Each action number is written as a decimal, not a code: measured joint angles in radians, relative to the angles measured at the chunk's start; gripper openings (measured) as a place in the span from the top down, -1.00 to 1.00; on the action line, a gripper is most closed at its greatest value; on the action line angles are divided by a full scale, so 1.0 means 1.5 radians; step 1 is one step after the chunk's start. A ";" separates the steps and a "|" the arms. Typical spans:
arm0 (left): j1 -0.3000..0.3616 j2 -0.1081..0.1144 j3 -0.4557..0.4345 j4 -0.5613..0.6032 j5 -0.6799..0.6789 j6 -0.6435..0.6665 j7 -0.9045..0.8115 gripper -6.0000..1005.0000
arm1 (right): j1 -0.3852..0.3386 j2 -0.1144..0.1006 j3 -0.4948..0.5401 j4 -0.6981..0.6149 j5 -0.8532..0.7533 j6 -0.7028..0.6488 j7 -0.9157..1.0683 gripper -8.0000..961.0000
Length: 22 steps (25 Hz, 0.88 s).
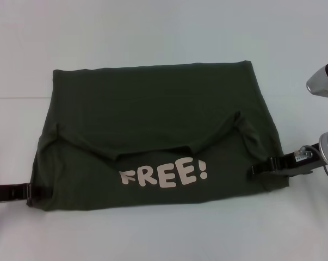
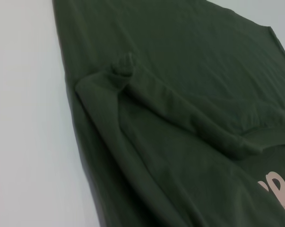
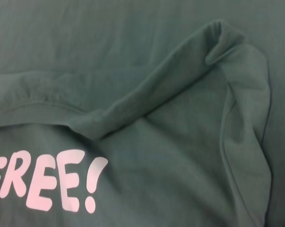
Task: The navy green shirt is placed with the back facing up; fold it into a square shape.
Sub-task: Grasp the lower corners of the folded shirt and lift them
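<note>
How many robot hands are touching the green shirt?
2. The left hand is at the navy green shirt's near left corner; the right hand is at its near right edge.

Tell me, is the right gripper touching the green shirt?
Touching. In the head view, the right gripper has its tip on the near right edge of the green shirt, with no white table visible between them. Whether it grips the cloth is unclear.
</note>
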 joint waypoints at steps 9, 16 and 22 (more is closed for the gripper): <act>-0.001 0.000 0.000 0.001 0.000 0.001 -0.002 0.90 | -0.005 0.002 -0.003 -0.003 0.001 0.007 -0.001 -0.26; -0.001 0.000 0.000 0.001 0.001 0.002 -0.004 0.90 | -0.005 0.001 0.001 0.000 0.002 0.009 -0.007 0.21; -0.001 0.000 0.000 0.001 0.000 0.003 -0.006 0.90 | -0.005 0.000 0.001 -0.001 0.002 0.008 -0.007 0.72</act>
